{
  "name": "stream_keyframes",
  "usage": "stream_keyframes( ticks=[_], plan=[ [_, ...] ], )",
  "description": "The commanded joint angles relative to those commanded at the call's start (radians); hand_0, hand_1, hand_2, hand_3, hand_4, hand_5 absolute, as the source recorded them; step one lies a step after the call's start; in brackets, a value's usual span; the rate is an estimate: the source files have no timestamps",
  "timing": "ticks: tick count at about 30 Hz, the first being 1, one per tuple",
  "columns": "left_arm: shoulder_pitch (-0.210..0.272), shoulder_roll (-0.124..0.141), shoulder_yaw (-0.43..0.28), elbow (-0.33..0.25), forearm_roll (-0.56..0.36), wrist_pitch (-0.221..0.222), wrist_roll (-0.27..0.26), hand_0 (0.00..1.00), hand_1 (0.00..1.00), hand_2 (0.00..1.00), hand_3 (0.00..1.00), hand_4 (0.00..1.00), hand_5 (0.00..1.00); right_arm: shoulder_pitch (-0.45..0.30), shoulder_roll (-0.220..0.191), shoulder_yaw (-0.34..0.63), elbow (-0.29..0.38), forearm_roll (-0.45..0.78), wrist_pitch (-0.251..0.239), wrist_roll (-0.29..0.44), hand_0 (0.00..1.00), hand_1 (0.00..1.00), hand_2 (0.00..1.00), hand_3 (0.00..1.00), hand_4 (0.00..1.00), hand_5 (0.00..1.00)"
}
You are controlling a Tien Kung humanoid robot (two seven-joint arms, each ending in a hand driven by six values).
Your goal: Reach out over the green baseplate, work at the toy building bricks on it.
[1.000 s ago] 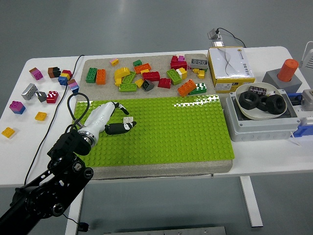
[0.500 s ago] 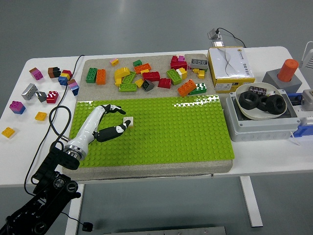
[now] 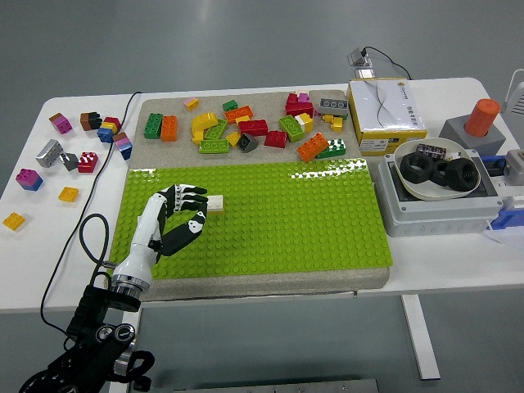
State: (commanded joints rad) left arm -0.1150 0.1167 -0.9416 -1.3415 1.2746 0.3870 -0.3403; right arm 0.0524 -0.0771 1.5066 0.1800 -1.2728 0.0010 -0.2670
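Note:
A bright green baseplate (image 3: 278, 217) covers the middle of the table. One small cream brick (image 3: 215, 203) sits on its left part. My left hand (image 3: 182, 211), white with black finger joints, rests over the plate's left side just left of the cream brick, fingers half closed and holding nothing. Its fingertips (image 3: 199, 193) end a short gap from the brick. A pile of loose coloured bricks (image 3: 254, 127) lies on the beige mat behind the plate. The right arm does not show.
More loose bricks (image 3: 74, 147) lie on the white table at the far left. A yellow and white box (image 3: 385, 115), a grey box holding a bowl of black nuts (image 3: 434, 172) and an orange cylinder (image 3: 483, 117) stand at the right. A black cable (image 3: 102, 196) crosses the left side.
My left arm has risen a little and turned. The hand has let go of the cream brick, which now stands alone on the plate, and the fingers have partly closed.

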Motion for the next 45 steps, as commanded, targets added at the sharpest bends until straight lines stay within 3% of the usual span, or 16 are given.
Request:
stream_keyframes(
  ticks=[5,10,11,13,15,16,19,30,45],
  plan=[
    [0.002,0.013,0.048,-0.027,-0.118,-0.008,-0.025,0.557,0.466,0.515,0.542,0.537,0.062,0.0,-0.001,0.0,0.0,-0.008,0.006,-0.002,0.605,0.602,0.656,0.653,0.59,0.82],
    [0.011,0.014,0.097,-0.038,-0.28,-0.108,-0.067,0.557,0.466,0.515,0.542,0.537,0.062,0.0,-0.004,0.0,0.0,-0.009,0.007,-0.001,0.605,0.602,0.656,0.653,0.59,0.82],
    [0.013,0.013,0.102,-0.039,-0.313,-0.127,-0.074,0.545,0.458,0.529,0.569,0.707,0.159,0.0,-0.004,0.001,0.0,-0.009,0.006,-0.001,0.607,0.603,0.656,0.655,0.592,0.817],
    [0.014,0.011,0.111,-0.043,-0.386,-0.164,-0.09,0.545,0.458,0.529,0.569,0.707,0.159,-0.001,-0.005,0.002,0.0,-0.009,0.005,0.001,0.607,0.603,0.656,0.655,0.592,0.817],
    [0.014,0.012,0.115,-0.045,-0.44,-0.172,-0.098,0.545,0.458,0.529,0.569,0.707,0.159,-0.001,-0.006,0.002,0.0,-0.008,0.004,0.001,0.607,0.603,0.656,0.655,0.592,0.817],
    [0.013,0.013,0.117,-0.046,-0.473,-0.166,-0.102,0.532,0.445,0.513,0.551,0.627,0.087,-0.001,-0.006,0.003,0.0,-0.008,0.004,0.001,0.607,0.603,0.653,0.655,0.592,0.817],
    [0.008,0.016,0.135,-0.043,-0.519,-0.139,-0.111,0.532,0.445,0.513,0.551,0.627,0.087,0.0,-0.006,0.007,0.0,-0.01,0.005,0.003,0.607,0.603,0.653,0.655,0.592,0.817],
    [0.006,0.015,0.169,-0.033,-0.529,-0.121,-0.117,0.525,0.441,0.505,0.543,0.663,0.106,0.004,-0.008,0.01,0.0,-0.002,0.006,0.011,0.608,0.603,0.654,0.656,0.595,0.812],
    [0.01,0.006,0.165,-0.034,-0.397,-0.099,-0.121,0.533,0.439,0.503,0.533,0.658,0.094,0.016,-0.012,0.026,0.0,0.002,-0.022,0.024,0.6,0.602,0.667,0.654,0.593,0.819]
  ],
)
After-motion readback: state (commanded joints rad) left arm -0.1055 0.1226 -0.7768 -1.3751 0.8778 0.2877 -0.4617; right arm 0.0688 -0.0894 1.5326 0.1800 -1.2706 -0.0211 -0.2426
